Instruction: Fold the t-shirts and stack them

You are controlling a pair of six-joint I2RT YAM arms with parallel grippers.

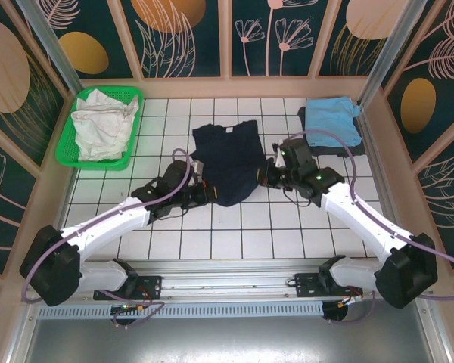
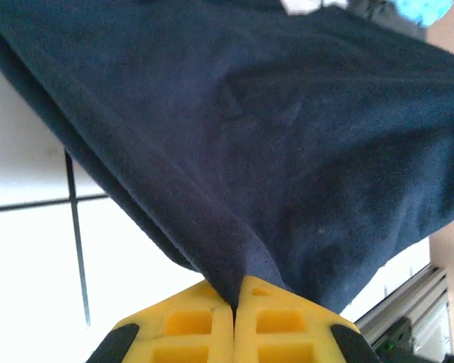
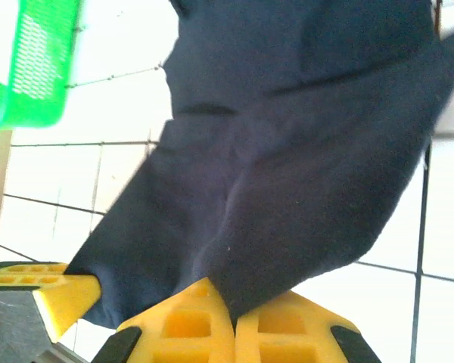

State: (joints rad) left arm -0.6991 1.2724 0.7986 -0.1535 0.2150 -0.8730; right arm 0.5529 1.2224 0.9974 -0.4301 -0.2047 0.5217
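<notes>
White-tiled tabletop (image 1: 242, 234) with dark grid lines, enclosed by walls (image 1: 189, 38) of dark panels painted with plant motifs.

Upper left of the top view: green basket (image 1: 91, 162) of plastic mesh, set into the wall corner. It contains the white t-shirt (image 1: 102, 125), crumpled and unfolded.

Left of centre: left end effector (image 1: 202, 193) is raised above the tiles at the lower left edge of the navy t-shirt (image 1: 227, 155). In the left wrist view its yellow fingers (image 2: 189, 321) are pressed together, with a fold of the navy t-shirt (image 2: 287, 151) pinched in the seam between them. The cloth rises from the grip and spreads across most of that frame.

Centre: the navy t-shirt lies on the tabletop with its collar toward the far wall. The upper part is flat; the lower hem is gathered and uneven between the two end effectors.

Right of centre: right end effector (image 1: 265, 178) is at the garment's right edge. In the right wrist view its fingers (image 3: 287, 329) are closed on a bunch of navy cloth (image 3: 287, 151). The green basket (image 3: 30, 68) shows at the upper left of that frame.

Upper right: light blue t-shirt (image 1: 333, 121), folded, near the far corner and well apart from the navy one. A dark layer shows at its left edge.
</notes>
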